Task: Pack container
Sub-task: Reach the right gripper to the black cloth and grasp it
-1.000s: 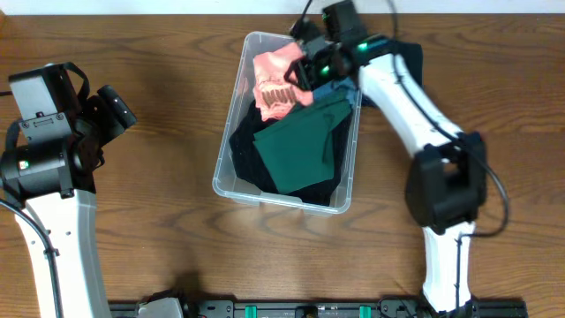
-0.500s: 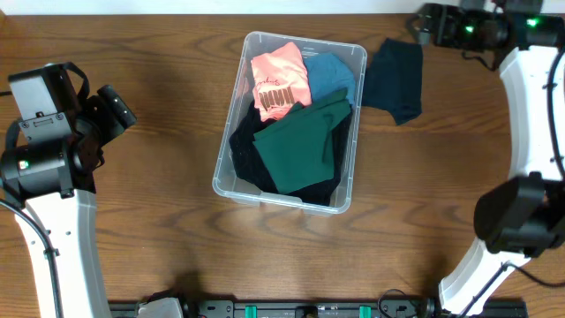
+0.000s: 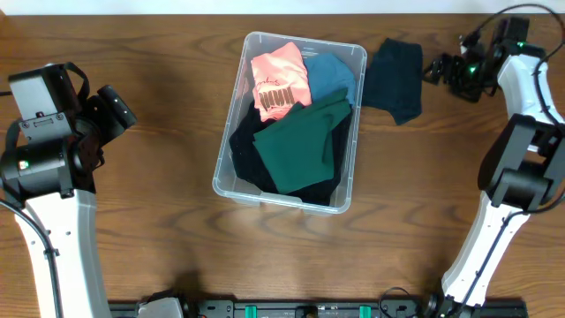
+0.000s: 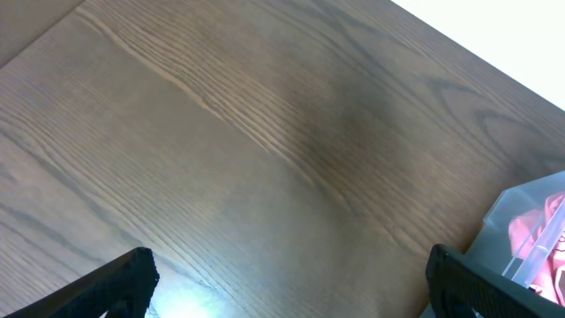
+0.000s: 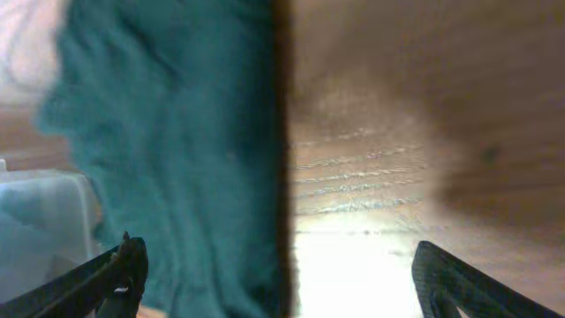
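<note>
- At the centre of the table (image 3: 159,230): the container (image 3: 226,168), clear-walled, holding a pink garment (image 3: 280,81), a blue garment (image 3: 333,75), a green garment (image 3: 305,146) and black cloth (image 3: 252,159).
- Just beside its far right corner: a dark teal garment (image 3: 395,79), lying on the wood.
- Right gripper (image 3: 437,70): released, jaws spread wide and empty, near that garment's right edge.
- Left gripper (image 3: 122,108): released, jaws wide, well apart from the container.
</note>
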